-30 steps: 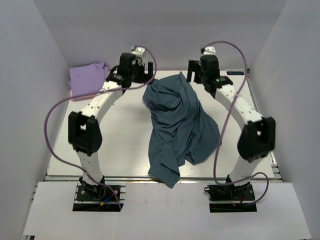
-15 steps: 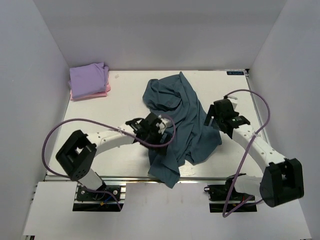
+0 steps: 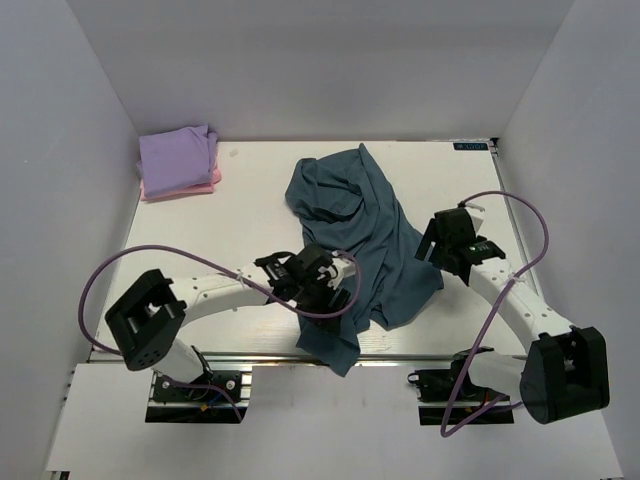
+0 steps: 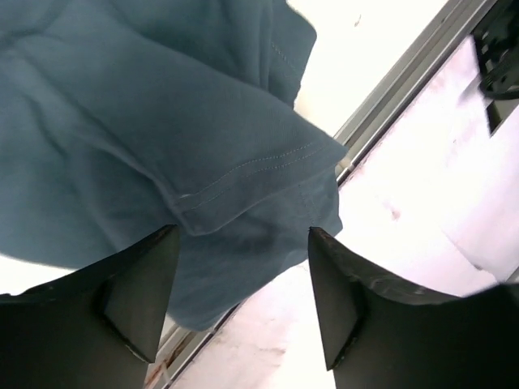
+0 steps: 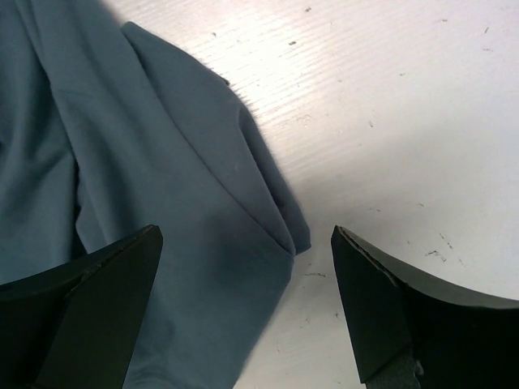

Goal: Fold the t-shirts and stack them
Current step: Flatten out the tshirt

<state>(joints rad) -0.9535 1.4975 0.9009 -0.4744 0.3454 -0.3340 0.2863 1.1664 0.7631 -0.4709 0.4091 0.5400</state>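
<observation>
Teal shirt (image 3: 358, 240) crumpled — lavender (image 3: 176, 156), pink (image 3: 196, 185) stacked.

The teal shirt (image 3: 350, 215) lies crumpled on the table (image 3: 250, 200), its near end draped over the edge. The left gripper (image 3: 328, 288) hovers over its near-left part and the right gripper (image 3: 428, 245) sits at its right edge. Far left of it, a folded purple shirt (image 3: 175, 155) lies on a pink shirt (image 3: 205, 184).

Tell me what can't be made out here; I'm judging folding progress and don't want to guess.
Pink shirt: top view, only an edge shows under the lavender shirt.
Teal shirt: top view, the left gripper covers its near-left part; both wrist views cut it off at the frame edges.
</observation>
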